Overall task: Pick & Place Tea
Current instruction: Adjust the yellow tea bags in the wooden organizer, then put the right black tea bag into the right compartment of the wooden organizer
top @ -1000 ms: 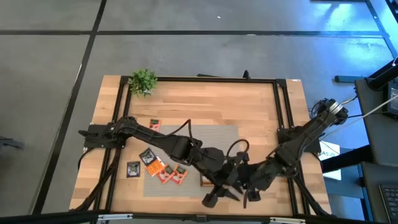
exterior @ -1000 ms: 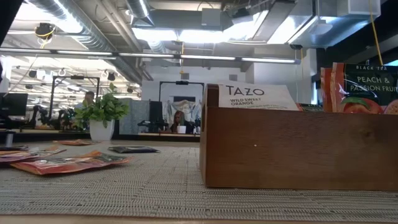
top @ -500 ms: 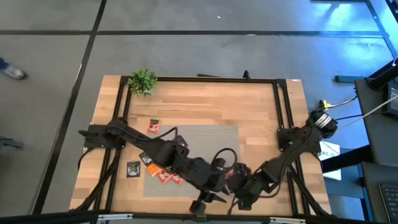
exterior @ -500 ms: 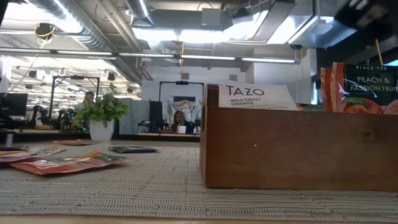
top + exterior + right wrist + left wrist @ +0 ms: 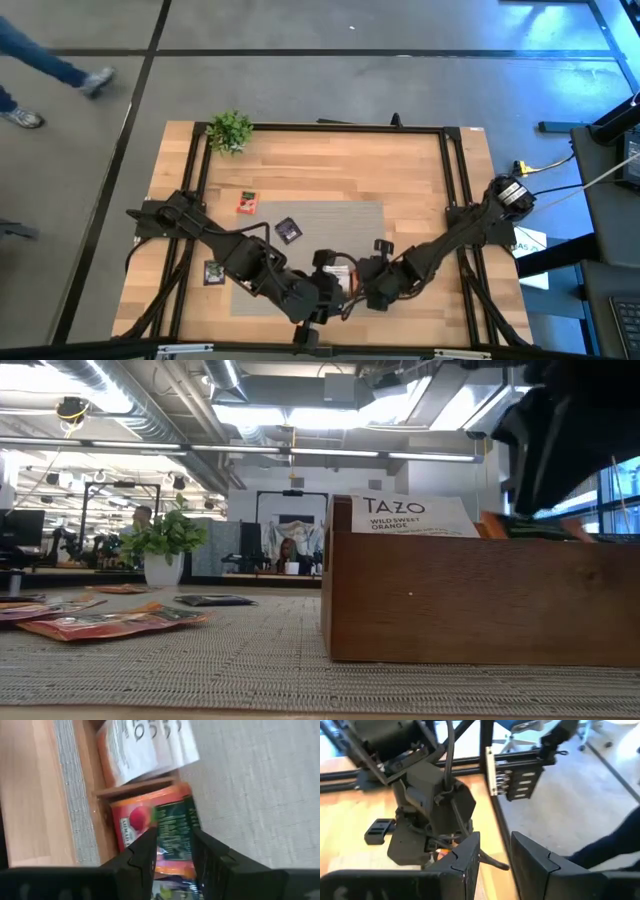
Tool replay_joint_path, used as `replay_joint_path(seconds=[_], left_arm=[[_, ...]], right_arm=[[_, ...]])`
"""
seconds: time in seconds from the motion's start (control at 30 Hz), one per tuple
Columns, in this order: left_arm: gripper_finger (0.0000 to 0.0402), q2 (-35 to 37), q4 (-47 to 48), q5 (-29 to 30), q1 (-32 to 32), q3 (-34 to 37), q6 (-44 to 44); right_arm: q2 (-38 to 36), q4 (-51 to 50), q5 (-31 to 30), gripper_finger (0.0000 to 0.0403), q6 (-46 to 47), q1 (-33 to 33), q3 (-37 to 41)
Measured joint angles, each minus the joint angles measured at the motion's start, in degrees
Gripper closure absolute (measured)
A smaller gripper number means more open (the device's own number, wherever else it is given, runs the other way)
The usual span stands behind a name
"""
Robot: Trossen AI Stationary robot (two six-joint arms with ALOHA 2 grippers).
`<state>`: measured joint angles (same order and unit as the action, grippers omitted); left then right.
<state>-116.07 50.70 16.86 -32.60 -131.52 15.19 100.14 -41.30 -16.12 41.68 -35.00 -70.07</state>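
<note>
The wooden tray [image 5: 470,595] stands on the grey mat [image 5: 330,220] near the table's front edge, with white tea sachets [image 5: 145,750] in one compartment. My right gripper [image 5: 172,857] is above the neighbouring compartment, part open over an orange-and-green tea sachet [image 5: 170,832]; in the high view my right gripper [image 5: 360,290] hides most of the tray. My left gripper [image 5: 495,865] is open with nothing between its fingers, just left of the tray by the front edge [image 5: 318,312]. Loose sachets lie flat: a red one [image 5: 246,203] and two dark ones [image 5: 288,230], [image 5: 214,270]. My right gripper reaches toward the orange-and-green sachet with its two parted fingers, which come steeply from above. The sachet rests below them, its lower end [image 5: 145,815] down inside the tray compartment beside the divider [image 5: 135,787]. Only its top edge [image 5: 495,525] shows above the tray wall.
A small potted plant [image 5: 229,130] stands at the far left corner. Black frame rails [image 5: 455,170] run along the table's sides. More sachets [image 5: 110,622] lie on the mat's left part. A person walks on the floor beyond the table's far left.
My right gripper has sunk toward the tray and shifted left. My left gripper has swung toward the table's left along the front edge and turned, uncovering a dark sachet on the mat.
</note>
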Motion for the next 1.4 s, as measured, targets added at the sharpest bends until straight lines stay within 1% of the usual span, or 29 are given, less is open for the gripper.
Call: replay_joint_path(seconds=[0.17, 0.37, 0.53, 0.63, 0.73, 0.77, 0.8, 0.83, 0.87, 0.93, 0.97, 1.07, 1.2, 1.33, 1.4], left_arm=[[0.0292, 1.0, -1.3, 0.7, 0.3, 0.0, 0.7], [0.0295, 2.5, -8.4, 2.7, 1.3, 0.0, -2.2], [0.0292, 3.0, -11.7, 3.5, 3.0, 0.0, -2.9], [0.0292, 4.3, -9.8, 3.7, 3.9, 0.1, -2.4], [0.0295, 8.2, -7.4, 4.5, 4.0, 0.0, -2.5], [0.0295, 9.9, -5.1, 5.3, 4.0, 0.0, -2.4], [0.0295, 11.5, -1.8, 6.7, 3.9, 0.0, -1.8], [0.0295, 12.8, 1.0, 9.1, 3.7, 0.0, -0.3], [0.0294, 14.2, 1.9, 12.4, 3.6, 0.7, 1.2], [0.0292, 17.1, 0.2, 18.5, 3.1, 4.1, 2.5], [0.0291, 18.2, -2.0, 19.8, 3.1, 6.3, 2.2], [0.029, 20.9, -8.3, 20.0, 3.5, 15.6, 1.2], [0.0292, 25.3, -20.0, 15.9, 6.8, 33.0, 3.1], [0.0291, 34.5, -32.2, 11.8, 9.7, 50.1, 7.0], [0.029, 39.1, -40.0, 10.0, 10.4, 58.4, 7.4]], right_arm=[[-3.8, -0.8, -1.1, 0.0282, -6.3, -0.1, -4.0], [-9.3, -2.9, -6.7, 0.0282, -16.4, -0.2, -11.5], [-14.8, -8.4, -10.4, 0.0282, -23.0, -0.2, -16.4], [-18.9, -10.1, -10.6, 0.0282, -25.7, -0.2, -17.0], [-22.3, -10.2, -11.6, 0.0282, -28.1, 0.0, -16.8], [-23.1, -10.1, -12.5, 0.0282, -28.7, 0.2, -16.8], [-23.7, -10.0, -13.5, 0.0282, -29.2, 0.3, -16.7], [-24.1, -10.0, -14.5, 0.0283, -29.8, 0.5, -16.7], [-24.3, -10.0, -15.3, 0.0283, -30.2, 0.7, -16.7], [-24.3, -10.0, -16.4, 0.0282, -30.7, 1.2, -16.7], [-24.2, -10.1, -16.4, 0.0283, -31.1, 1.4, -16.6], [-22.9, -10.2, -16.6, 0.0283, -31.8, 2.6, -16.6], [-20.5, -10.0, -16.8, 0.0282, -32.6, 5.4, -16.6], [-18.3, -9.4, -16.7, 0.0282, -33.0, 8.6, -16.6], [-17.0, -8.3, -15.5, 0.0282, -33.3, 10.3, -16.6]])
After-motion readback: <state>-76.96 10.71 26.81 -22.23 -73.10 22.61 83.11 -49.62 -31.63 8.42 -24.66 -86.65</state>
